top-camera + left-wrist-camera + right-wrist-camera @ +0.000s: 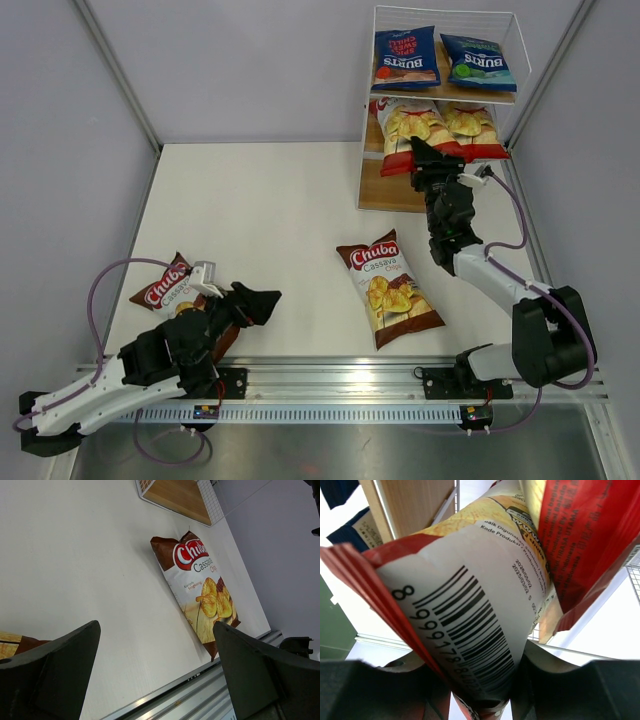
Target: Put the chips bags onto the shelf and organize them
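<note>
The shelf (388, 188) stands at the upper right of the overhead view, at the far right of the table (260, 200). Its top tier carries the left blue bag (405, 58) and the right blue bag (477, 62) side by side. On the middle tier sit the left red-and-white bag (410, 128) and the right red-and-white bag (470, 128). The bottom tier shows bare wood.

The right hand (418, 155) reaches to the front of the middle tier and pinches the lower edge of the left red-and-white bag. In the right wrist view the bag's barcode end is squeezed between the 2 fingers (370, 690).

The centre brown bag (390, 293) lies flat, label up, in the middle of the table. The lower-left brown bag (165, 292) is partly covered by the left arm. The left hand (255, 303) is just to its right, spread wide and holding nothing.
</note>
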You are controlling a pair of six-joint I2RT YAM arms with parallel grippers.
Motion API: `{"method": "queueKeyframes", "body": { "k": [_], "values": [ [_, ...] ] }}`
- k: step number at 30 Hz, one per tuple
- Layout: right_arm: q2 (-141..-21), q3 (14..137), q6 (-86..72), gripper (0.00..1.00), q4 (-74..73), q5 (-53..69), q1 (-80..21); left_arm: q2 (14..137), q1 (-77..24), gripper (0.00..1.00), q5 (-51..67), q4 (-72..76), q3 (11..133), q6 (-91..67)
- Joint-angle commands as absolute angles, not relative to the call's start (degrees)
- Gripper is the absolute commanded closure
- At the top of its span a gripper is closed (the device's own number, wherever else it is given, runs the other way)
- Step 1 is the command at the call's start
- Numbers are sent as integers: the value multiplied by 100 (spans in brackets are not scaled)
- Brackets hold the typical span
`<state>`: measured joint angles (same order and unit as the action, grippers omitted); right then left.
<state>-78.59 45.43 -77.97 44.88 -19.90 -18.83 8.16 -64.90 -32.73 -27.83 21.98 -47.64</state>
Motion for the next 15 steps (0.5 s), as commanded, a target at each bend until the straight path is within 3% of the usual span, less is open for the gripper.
{"method": "queueKeyframes", "body": {
  "k": [1, 15],
  "values": [
    [-7506, 4702, -7849, 81, 5308, -2268, -1846, 729, -6504, 1, -3313, -2733, 2189, -4781],
    [-8507, 4781, -7549, 82, 7329, -1248, -1854, 738, -6504, 1, -3261, -2716, 2180, -4746]
  ]
}}
